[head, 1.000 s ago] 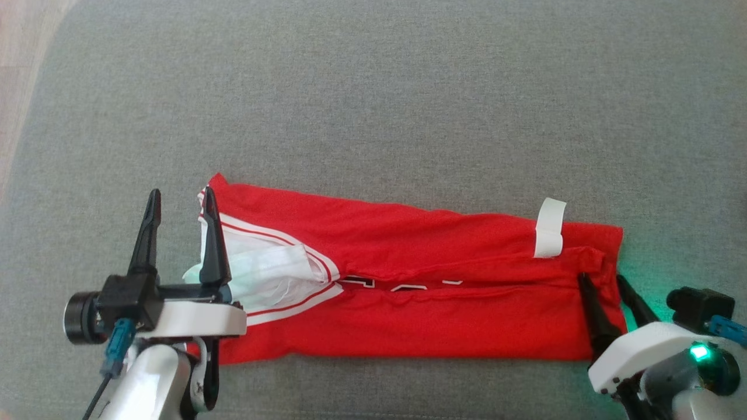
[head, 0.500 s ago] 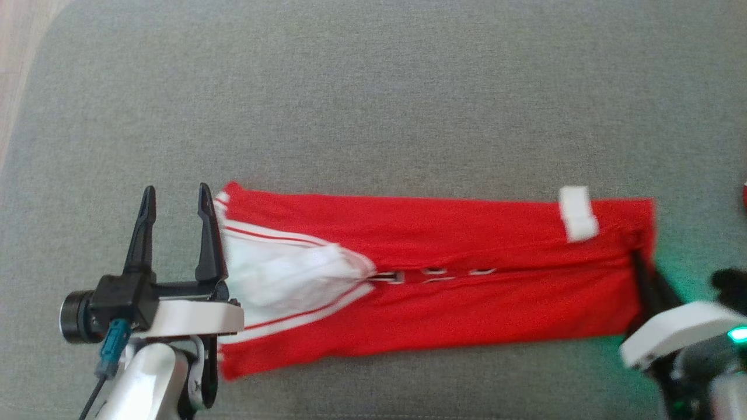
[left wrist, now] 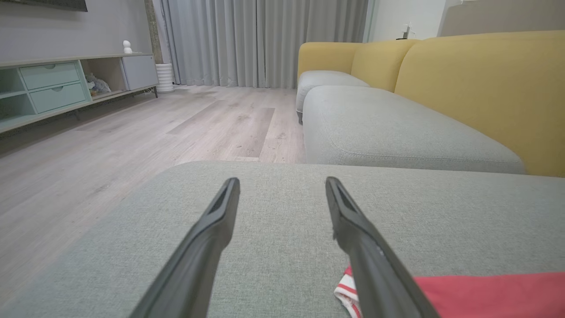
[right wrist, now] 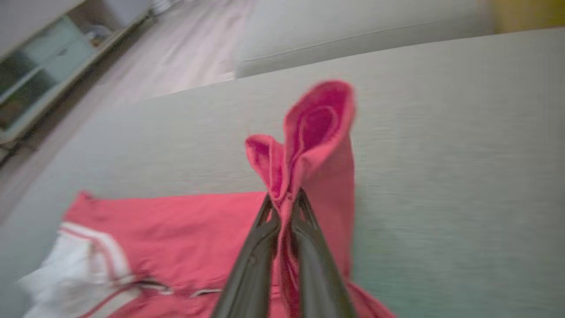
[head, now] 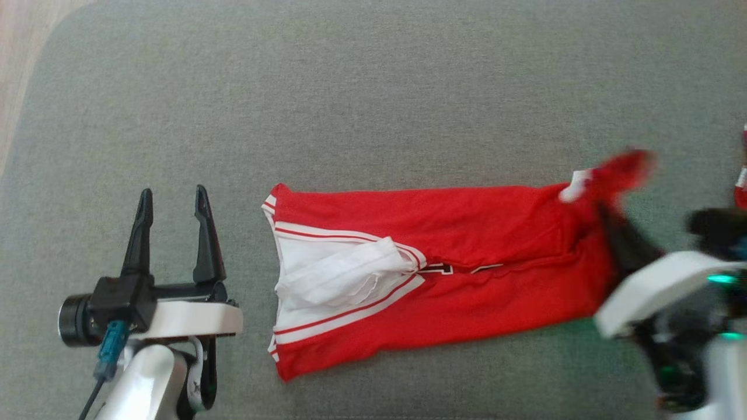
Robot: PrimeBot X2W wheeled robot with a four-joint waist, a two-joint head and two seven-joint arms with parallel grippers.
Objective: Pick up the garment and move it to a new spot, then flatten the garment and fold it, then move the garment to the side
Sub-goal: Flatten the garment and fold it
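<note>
The garment (head: 443, 268) is a red jersey with white trim, folded into a long strip across the grey cushion (head: 373, 87). My right gripper (head: 607, 219) is shut on its right end, which stands lifted and bunched above the fingers; the same pinch shows in the right wrist view as the right gripper (right wrist: 284, 198) holding a fold of the garment (right wrist: 318, 132). My left gripper (head: 172, 201) stands open to the left of the garment, a gap away from its white-trimmed end. In the left wrist view the left gripper (left wrist: 282, 185) is open over bare cushion, with a corner of the garment (left wrist: 485, 293) at lower right.
The cushion's left edge (head: 23, 116) borders wooden floor (head: 17, 46). In the left wrist view a yellow sofa (left wrist: 463, 84) with grey seat cushions lies ahead, and a low cabinet (left wrist: 53, 88) stands across the floor.
My right gripper has shut on the garment's right end and dragged the whole garment to the right, lifting that end. The left gripper stayed open, and the garment has slid away from it.
</note>
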